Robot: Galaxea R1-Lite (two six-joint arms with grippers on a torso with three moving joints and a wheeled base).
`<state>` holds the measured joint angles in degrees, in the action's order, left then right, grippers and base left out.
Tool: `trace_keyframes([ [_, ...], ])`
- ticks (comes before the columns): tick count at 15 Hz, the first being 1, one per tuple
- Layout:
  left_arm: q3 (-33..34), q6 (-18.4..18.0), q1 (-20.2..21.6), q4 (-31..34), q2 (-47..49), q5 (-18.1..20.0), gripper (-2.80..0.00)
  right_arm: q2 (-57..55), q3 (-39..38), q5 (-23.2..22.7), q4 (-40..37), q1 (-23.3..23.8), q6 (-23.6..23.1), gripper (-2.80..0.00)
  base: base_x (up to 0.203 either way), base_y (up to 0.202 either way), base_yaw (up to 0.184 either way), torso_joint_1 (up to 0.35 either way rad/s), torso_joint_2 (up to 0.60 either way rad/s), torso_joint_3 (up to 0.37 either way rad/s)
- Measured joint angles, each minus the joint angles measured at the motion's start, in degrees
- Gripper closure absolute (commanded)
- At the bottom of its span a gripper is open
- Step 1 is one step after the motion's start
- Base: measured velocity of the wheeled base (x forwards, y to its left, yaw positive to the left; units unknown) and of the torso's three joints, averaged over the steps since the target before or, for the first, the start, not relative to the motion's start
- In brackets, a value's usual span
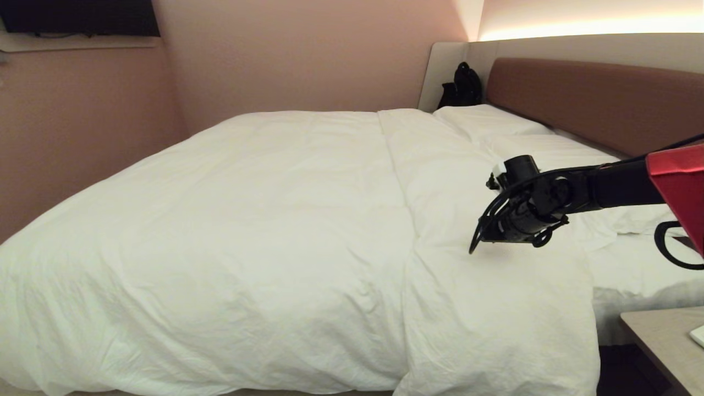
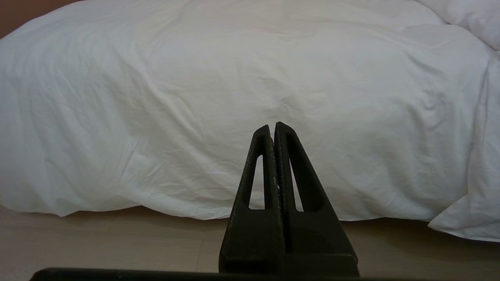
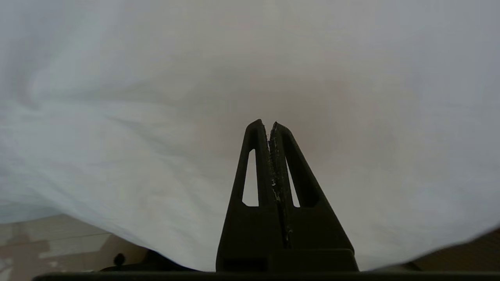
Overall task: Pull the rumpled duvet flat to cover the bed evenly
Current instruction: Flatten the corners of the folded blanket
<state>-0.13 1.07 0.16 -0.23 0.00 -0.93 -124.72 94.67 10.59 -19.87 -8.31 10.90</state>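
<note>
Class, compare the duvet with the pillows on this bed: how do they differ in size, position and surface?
The duvet spans most of the bed and spills over its near side; the pillows lie only by the headboard. The duvet is puffy and creased; the pillows look flatter and smoother. Both are white.

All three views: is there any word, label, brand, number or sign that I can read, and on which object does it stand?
None: no readable text shows in any view.
The duvet, pillows and headboard are plain.
The black bag and the dark screen on the wall show no legible mark.
The red cover on the right arm is unmarked.
The left tool and right tool carry no lettering.
</note>
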Motion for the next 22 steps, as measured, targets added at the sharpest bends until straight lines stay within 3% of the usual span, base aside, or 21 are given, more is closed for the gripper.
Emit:
trace_keyframes([
  [5,-0.02,0.0,0.0,-0.01,0.0,-0.01,0.0,4.43,-6.98,2.42,0.93,4.87,-4.43,0.0,0.0,0.0,0.0,0.0,0.0,0.0],
  [14,-0.02,-0.02,-0.02,-0.03,0.0,0.0,0.0,7.25,-14.19,-0.56,12.2,14.14,-15.94,0.0,0.0,0.0,0.0,0.0,0.0,0.0],
  [22,-0.02,0.02,-0.02,0.01,0.0,-0.01,0.0,6.65,-16.62,-0.95,14.95,16.69,-17.97,0.0,0.0,0.0,0.0,0.0,0.0,0.0],
])
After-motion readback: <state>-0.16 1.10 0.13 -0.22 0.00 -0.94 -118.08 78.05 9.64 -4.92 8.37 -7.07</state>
